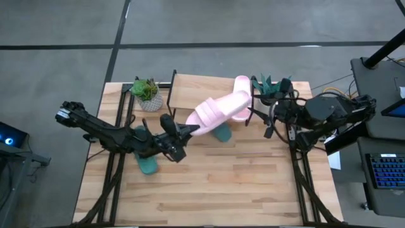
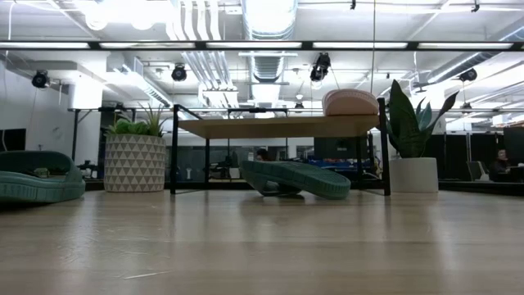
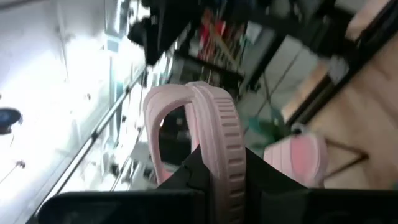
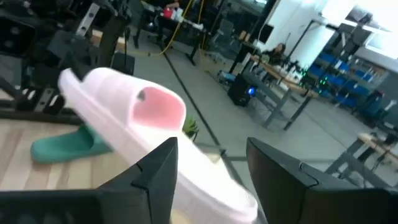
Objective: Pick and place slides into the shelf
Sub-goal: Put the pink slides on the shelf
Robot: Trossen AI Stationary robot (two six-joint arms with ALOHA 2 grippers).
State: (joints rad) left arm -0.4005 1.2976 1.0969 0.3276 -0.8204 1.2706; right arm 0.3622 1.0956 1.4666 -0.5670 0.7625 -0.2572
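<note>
My left gripper (image 1: 188, 132) is shut on a light pink slide (image 1: 218, 109) and holds it in the air by the shelf's (image 1: 190, 87) near edge. A second pink slide (image 1: 241, 88) lies on the shelf's plank top (image 2: 246, 127), near its right end. One dark green slide (image 2: 295, 179) lies on the table, partly under the shelf. The other green slide (image 1: 147, 163) lies on the table beside my left arm. My right gripper (image 4: 211, 177) is open and waits at the shelf's right end. My left gripper pinches the pink slide's sole by its edge (image 3: 222, 163) between the two fingers, at the end nearest the arm (image 1: 195, 125). The fingers come roughly level from the table's left. The slide is lifted clear and held sole down, its strap (image 3: 163, 118) arching upward.
A potted plant in a patterned pot (image 1: 147, 94) stands at the shelf's left end and another plant in a white pot (image 2: 412, 168) at its right end. Bare wooden table (image 1: 221, 183) lies toward the near edge. A person sits in the room far behind (image 2: 499, 160).
</note>
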